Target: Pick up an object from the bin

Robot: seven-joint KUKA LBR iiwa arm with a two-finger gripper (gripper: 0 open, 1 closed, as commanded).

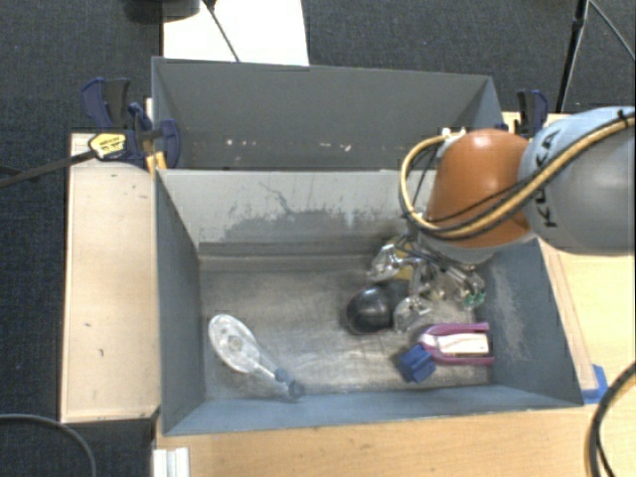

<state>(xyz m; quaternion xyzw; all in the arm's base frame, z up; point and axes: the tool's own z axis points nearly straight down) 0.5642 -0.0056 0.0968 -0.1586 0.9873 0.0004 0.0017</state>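
The hand (422,288) hangs just beside a black ball (370,311).

Bin (248,296): grey metal, matt, scuffed. Black ball (370,311): smooth, slight sheen. Clear plastic piece (238,347): glossy.

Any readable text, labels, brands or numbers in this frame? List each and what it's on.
"KUKA": dark letters running along the grey arm link, partly crossed by cables.
Print on the purple and white packet, near right in the bin: too small to read.
No other legible text on the things in the bin.
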